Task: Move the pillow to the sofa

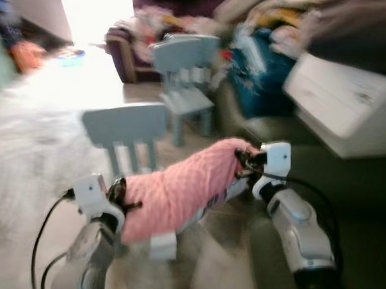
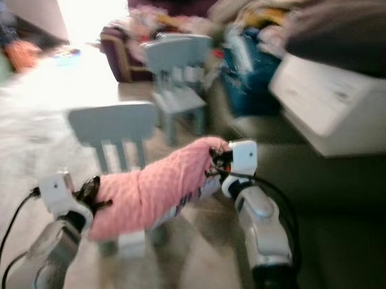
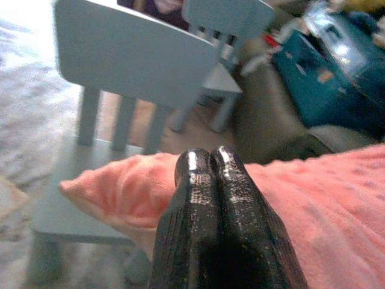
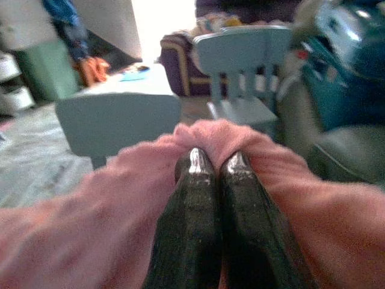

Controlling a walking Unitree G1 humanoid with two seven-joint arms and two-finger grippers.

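A pink textured pillow hangs in the air between my two arms, sagging over a small grey-blue chair. My left gripper is shut on the pillow's left end; in the left wrist view its black fingers press together on the pink fabric. My right gripper is shut on the pillow's right end, and the right wrist view shows the closed fingers bunching the cloth. A dark olive sofa lies to the right, its seat just beyond my right arm. All views are blurred by motion.
Three small grey-blue chairs stand ahead: one right under the pillow, two farther back. A white box rests on the sofa. A teal bag and piled clothes sit behind. A purple armchair stands at the back.
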